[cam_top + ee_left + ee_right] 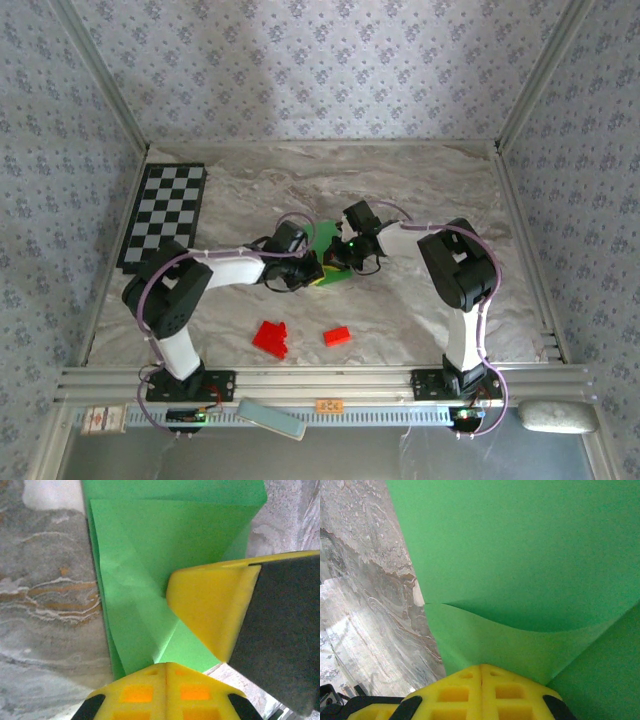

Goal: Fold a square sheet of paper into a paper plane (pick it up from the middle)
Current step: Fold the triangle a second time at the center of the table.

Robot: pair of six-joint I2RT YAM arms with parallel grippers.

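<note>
The square sheet of paper (324, 240) is bright green and lies partly folded mid-table, between both grippers. In the left wrist view the paper (150, 555) shows diagonal creases and overlapping flaps. My left gripper (166, 666) is shut, its yellow tips down on the paper's near end with no gap between them. The right gripper's finger (212, 610) presses on the sheet at the creases. In the right wrist view my right gripper (481, 667) is shut against the paper (530, 555), where a flap curves up. From above, the left gripper (308, 272) and right gripper (345, 255) meet over the sheet.
Two small red blocks (270, 338) (337, 336) lie on the marble table (420, 190) near the front. A black-and-white checkered board (165, 212) sits at the far left. Metal rails frame the table, and a grey pad (270, 418) rests on the front rail.
</note>
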